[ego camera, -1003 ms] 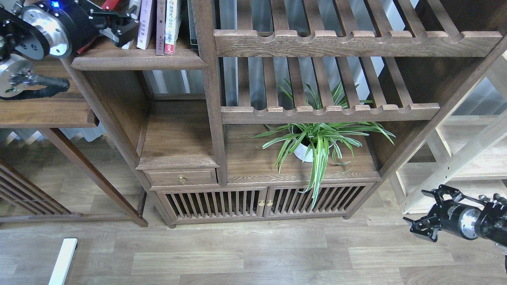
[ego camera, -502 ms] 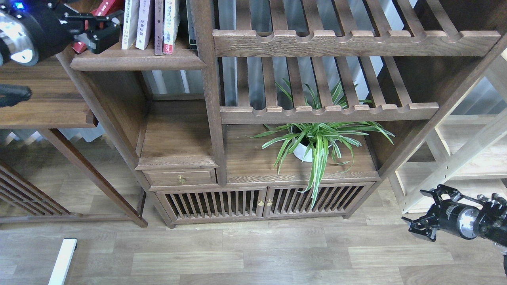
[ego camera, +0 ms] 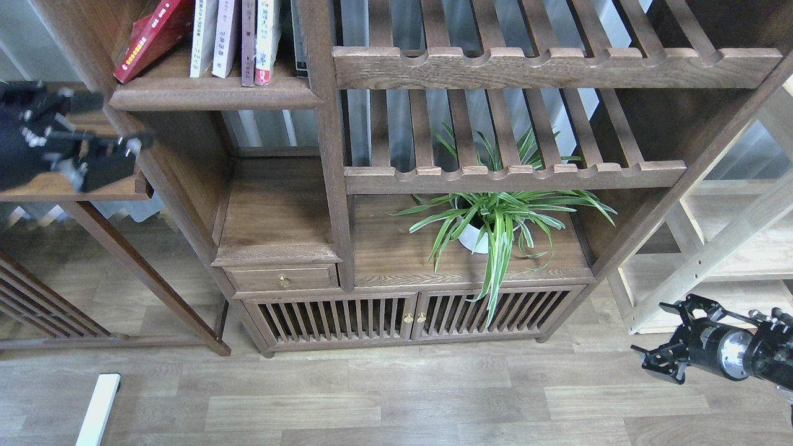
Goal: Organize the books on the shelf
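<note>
The shelf [ego camera: 214, 93], a dark board with a thick rounded lip, sits at the upper left of the tall wooden unit, and on it a red book [ego camera: 152, 38] leans to the right, its foot near the side post, while paler books [ego camera: 235, 37] stand upright just beside it, toward the right end of the board. No book is held by either arm.

The left end effector [ego camera: 105, 162] hangs below and to the left of the shelf's left corner, blurred, so I cannot tell whether its fingers are apart or together; nothing shows between them. The right end effector [ego camera: 660, 359] waits low at the right, over the floor and well apart from the books, its fingers spread and empty.

The step in hand looks like tidying the leaning red book (the only one not upright). To do it well, I would bring the left end effector in from the shelf's open front, above the lip, press the red book's foot gently rightward until it stands against its neighbours, and avoid knocking the upright spines.
</note>
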{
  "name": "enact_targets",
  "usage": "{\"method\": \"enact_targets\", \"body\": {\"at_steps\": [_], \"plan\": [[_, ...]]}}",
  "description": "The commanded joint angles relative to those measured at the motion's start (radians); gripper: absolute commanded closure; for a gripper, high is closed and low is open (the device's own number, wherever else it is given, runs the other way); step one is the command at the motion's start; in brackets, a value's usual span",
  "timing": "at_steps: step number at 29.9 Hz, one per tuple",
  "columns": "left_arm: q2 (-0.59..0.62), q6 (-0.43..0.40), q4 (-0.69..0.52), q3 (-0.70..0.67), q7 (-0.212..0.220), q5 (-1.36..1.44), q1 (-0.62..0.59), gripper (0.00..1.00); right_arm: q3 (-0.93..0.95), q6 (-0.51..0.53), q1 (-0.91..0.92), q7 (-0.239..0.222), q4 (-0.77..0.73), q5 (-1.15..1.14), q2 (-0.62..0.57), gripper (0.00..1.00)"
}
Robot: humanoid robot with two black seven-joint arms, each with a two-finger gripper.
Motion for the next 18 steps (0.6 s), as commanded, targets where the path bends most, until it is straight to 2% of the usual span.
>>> {"method": "enact_targets", "body": {"at_steps": [1, 3, 9, 12, 18], "plan": [[0.076, -0.128, 0.000, 0.071, -0.046, 0.000, 0.053, 0.19, 0.001, 0.000, -0.011, 0.000, -0.003, -0.001, -0.001, 0.00], [0.093, -0.153, 0.000, 0.134, -0.085, 0.001, 0.067, 0.19, 0.001, 0.000, -0.019, 0.000, -0.003, -0.001, -0.001, 0.00], [0.090, -0.157, 0.007, 0.349, -0.198, 0.008, 0.084, 0.17, 0.002, -0.006, -0.057, 0.000, -0.021, -0.001, 0.001, 0.00], [0.073, -0.154, 0.027, 0.394, -0.249, 0.009, 0.119, 0.17, 0.004, -0.008, -0.080, 0.000, -0.042, -0.001, 0.010, 0.00], [-0.048, -0.092, 0.102, 0.400, -0.372, 0.008, 0.338, 0.17, 0.007, -0.009, -0.139, 0.000, -0.121, 0.005, 0.064, 0.00]]}}
